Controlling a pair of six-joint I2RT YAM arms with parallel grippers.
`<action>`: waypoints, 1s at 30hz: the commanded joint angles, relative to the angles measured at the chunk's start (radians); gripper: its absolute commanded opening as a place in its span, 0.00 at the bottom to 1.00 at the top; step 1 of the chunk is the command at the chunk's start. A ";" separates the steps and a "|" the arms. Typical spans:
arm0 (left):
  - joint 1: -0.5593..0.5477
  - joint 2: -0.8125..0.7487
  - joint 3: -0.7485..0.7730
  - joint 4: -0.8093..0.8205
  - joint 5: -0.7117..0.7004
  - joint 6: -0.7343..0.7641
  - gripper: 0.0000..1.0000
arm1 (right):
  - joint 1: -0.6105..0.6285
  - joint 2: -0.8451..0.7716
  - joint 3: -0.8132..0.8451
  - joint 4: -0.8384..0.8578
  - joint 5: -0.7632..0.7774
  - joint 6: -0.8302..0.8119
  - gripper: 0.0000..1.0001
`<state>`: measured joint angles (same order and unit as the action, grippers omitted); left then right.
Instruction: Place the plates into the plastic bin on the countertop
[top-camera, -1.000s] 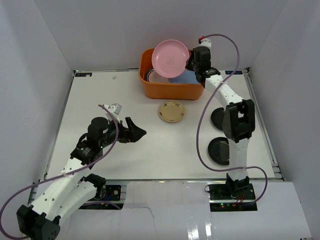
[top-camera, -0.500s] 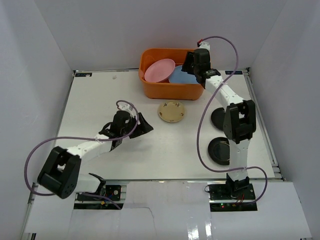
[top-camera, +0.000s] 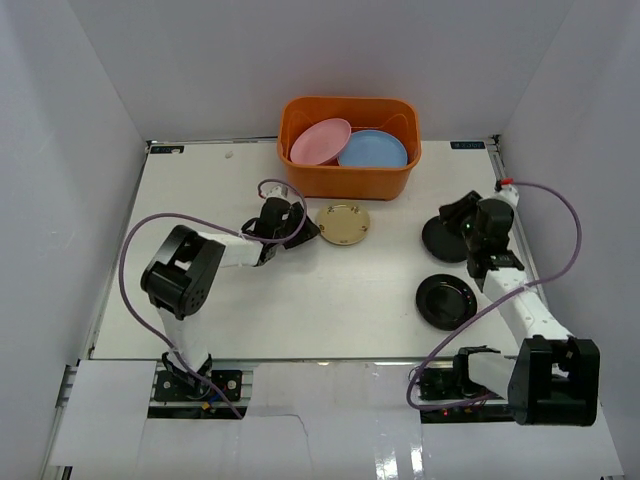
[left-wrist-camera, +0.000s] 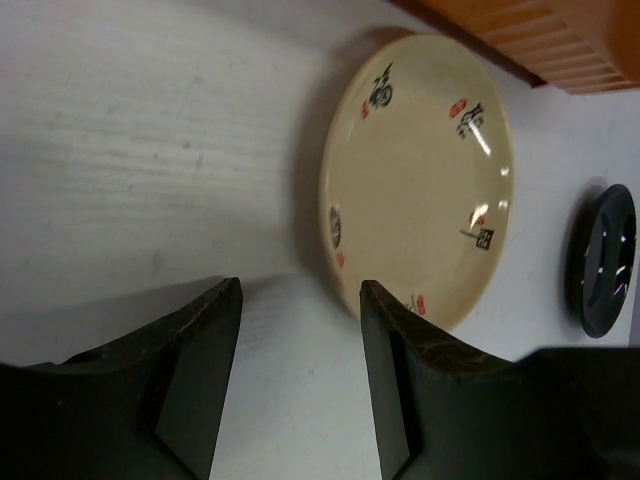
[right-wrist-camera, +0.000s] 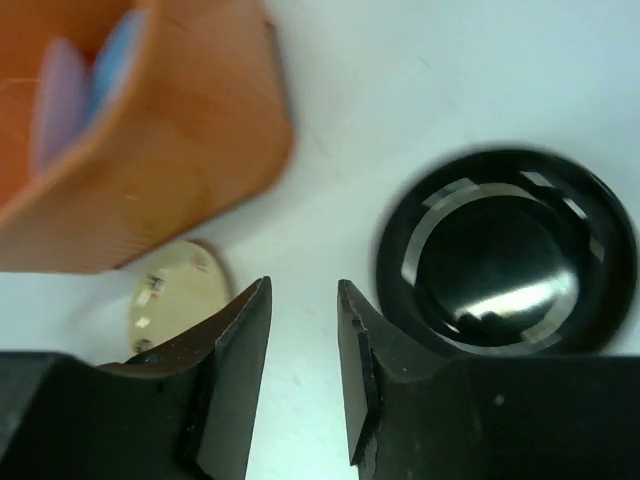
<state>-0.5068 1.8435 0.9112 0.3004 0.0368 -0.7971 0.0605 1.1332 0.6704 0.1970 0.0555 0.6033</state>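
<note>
White walls on three sides enclose a white table with a thin dark edge. Item: orange plastic bin, against the far edge at centre. It holds the pink plate, tilted on the left, and the light blue plate, which touches it on the right. A second ago the pink plate was held up over the bin by the right end effector; it now lies inside. That arm has drawn back to the right side and reaches from its base along the right edge, wrist over the far black plate. Its jaws stand a little apart with nothing between them. From the right wrist, the far black plate lies just right of the fingers. Item: near black plate, flat near the right edge. Item: small tan plate, flat just in front of the bin. The left end effector has moved across from mid-table to this plate's left rim. The left arm is folded low, elbow out to the left and forearm pointing right. Its jaws are apart and empty, and the small tan plate lies just ahead of one finger. Most of the open surface is on the left half and along the near edge.
</note>
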 joint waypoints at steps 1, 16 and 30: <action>-0.006 0.042 0.080 0.046 -0.020 -0.017 0.62 | -0.124 -0.105 -0.155 0.074 -0.008 0.093 0.38; -0.030 0.215 0.206 -0.001 -0.075 0.010 0.46 | -0.422 0.087 -0.284 0.182 -0.210 0.085 0.63; -0.036 0.168 0.155 -0.024 -0.114 0.061 0.00 | -0.418 0.216 -0.247 0.192 -0.219 0.030 0.67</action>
<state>-0.5373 2.0464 1.1107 0.3576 -0.0406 -0.7856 -0.3569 1.2831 0.4091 0.3309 -0.1253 0.6392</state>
